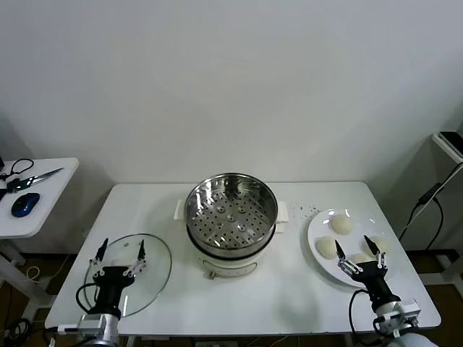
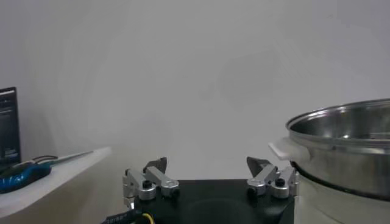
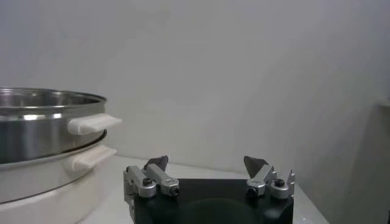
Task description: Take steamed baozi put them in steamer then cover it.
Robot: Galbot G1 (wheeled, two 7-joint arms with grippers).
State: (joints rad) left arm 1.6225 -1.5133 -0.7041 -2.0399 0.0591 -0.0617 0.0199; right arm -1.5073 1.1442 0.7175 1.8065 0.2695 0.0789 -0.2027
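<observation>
The steamer is standing uncovered mid-table, its basket lying open from above. Bare table is separating it from the plate of baozi on the right and the glass cover on the left.

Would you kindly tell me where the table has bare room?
Bare tabletop lies along the front edge between the glass lid and the plate, before the steamer. The back strip is also free. The plate is crowded with baozi under the right gripper.
</observation>
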